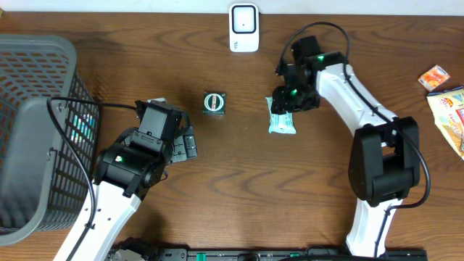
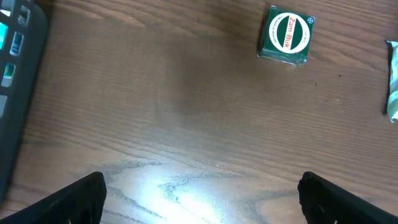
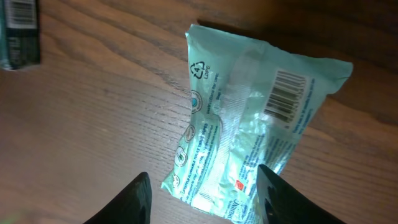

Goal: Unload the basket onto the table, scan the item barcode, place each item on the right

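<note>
Pack of wipes (image 3: 249, 118) lying barcode-up on the wooden surface (image 3: 93, 124), right pincer (image 3: 204, 180) half-parted over its near end, not clamping it, left pincer (image 2: 202, 177) spread wide above the wood, holding nothing, green Zam-Buk box (image 2: 286, 36) lying beyond.

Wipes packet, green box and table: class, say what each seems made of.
Wipes packet: thin glossy plastic film, probably; it is creased and glinting.
Green box: likely printed cardboard, with sharp folded edges.
Table: wood or wood-look laminate; grain shows.
</note>
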Motion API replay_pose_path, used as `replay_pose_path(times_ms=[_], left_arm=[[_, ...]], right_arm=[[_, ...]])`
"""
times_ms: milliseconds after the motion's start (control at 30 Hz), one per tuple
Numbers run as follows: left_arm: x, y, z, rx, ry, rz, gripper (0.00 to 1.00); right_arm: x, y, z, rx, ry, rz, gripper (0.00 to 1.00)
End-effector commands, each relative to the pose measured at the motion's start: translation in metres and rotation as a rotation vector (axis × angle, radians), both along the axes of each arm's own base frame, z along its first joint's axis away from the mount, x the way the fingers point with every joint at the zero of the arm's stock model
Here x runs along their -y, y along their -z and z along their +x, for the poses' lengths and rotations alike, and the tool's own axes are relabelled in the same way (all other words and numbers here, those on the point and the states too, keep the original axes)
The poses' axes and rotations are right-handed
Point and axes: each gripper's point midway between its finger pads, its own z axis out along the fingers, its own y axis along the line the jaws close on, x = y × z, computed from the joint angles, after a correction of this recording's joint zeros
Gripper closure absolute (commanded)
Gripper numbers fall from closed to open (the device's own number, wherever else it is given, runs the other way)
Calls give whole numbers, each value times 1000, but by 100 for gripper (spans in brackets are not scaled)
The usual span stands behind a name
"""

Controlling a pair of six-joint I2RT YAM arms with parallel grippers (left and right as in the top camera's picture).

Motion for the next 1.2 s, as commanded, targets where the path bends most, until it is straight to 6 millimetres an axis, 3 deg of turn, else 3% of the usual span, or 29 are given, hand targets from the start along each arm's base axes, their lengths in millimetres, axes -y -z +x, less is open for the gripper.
replay_pose_path(times_ms=[0, 300, 467, 667, 767, 900, 933, 1167], left_arm=[[-3, -1, 1, 4, -10, 15, 2], [-3, -1, 1, 4, -10, 15, 2], [-3, -1, 1, 4, -10, 15, 2], [-3, -1, 1, 4, -10, 15, 2], [-3, -1, 1, 4, -10, 15, 2], [-3, -1, 1, 4, -10, 15, 2], [-3, -1, 1, 4, -10, 15, 3], [-3, -1, 1, 4, -10, 15, 2]], right_arm=[[1, -5, 2, 56, 22, -127, 51], [1, 0, -2, 148, 126, -382, 46], [-9, 10, -9, 197, 100, -442, 43], [-6, 24, -12, 258, 83, -521, 39], [-6, 26, -13, 258, 81, -520, 53], [-9, 27, -15, 246, 75, -505, 86], [-11, 28, -17, 236, 71, -493, 98], [-36, 29, -31, 192, -72, -422, 99]])
